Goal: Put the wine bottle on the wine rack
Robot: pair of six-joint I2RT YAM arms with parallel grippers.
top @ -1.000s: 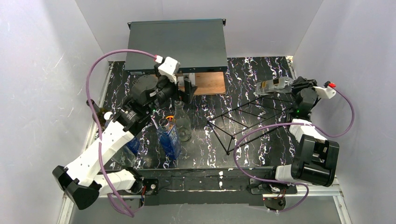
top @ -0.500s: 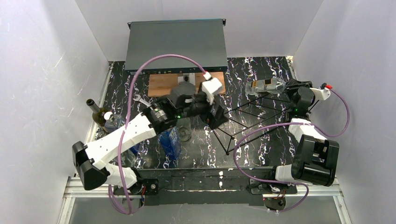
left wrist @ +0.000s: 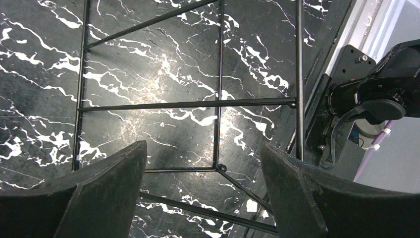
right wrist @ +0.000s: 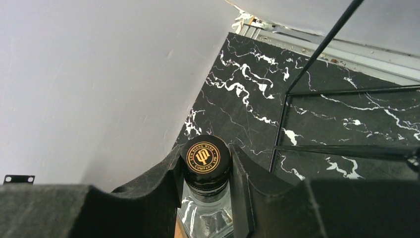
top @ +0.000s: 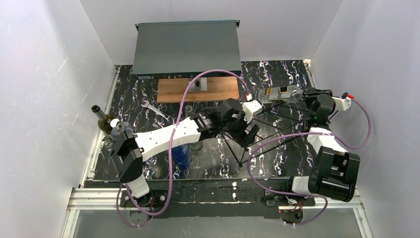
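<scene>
Moved: left gripper (left wrist: 203, 153) swung from in front of the wooden board to over the wine rack (left wrist: 188, 104), fingers apart, empty. right gripper (top: 309, 96) clamps the wine bottle (top: 280, 92) neck, near far-right corner. Risk: crowded arms nudge rack, bottle misseats.

My right gripper (right wrist: 206, 171) is showing black fingers (right wrist: 158, 186) beside a clear glass wine bottle (right wrist: 205, 210), whose black cap (right wrist: 206, 157) is bearing a gold emblem and lettering. The wine rack (left wrist: 218, 104) is showing thin black wire over a table (left wrist: 148, 64) gleaming black with white marble veins. My left arm (top: 163, 138) is wearing white shells, black joints and a purple cable (top: 218, 73). Far off, a brown wooden board (top: 198, 89) is fronting a dark grey box (top: 187, 47); nearer, a bottle (top: 181, 155) is glinting blue.
</scene>
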